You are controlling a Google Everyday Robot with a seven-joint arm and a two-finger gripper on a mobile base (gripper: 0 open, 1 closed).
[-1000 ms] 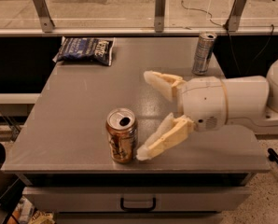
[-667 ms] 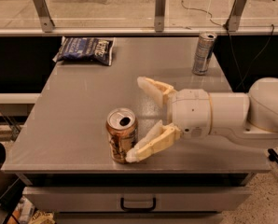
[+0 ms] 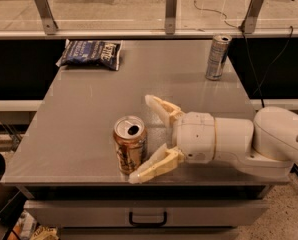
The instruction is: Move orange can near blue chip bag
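The gripper (image 3: 141, 139) holds its jaws apart; the upright orange can (image 3: 129, 146) stands in their mouth, beside the nearer one; the blue chip bag (image 3: 90, 54) lies well beyond.

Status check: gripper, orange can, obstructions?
Gripper open, beside orange can, not gripping. Can upright, front of table; blue chip bag back left. Silver can back right, off that line.

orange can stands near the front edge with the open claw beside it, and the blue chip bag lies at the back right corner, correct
Not quite. The camera view shows the blue chip bag at the table's back left corner, not back right. The orange can does stand near the front edge, with the open claw beside it.
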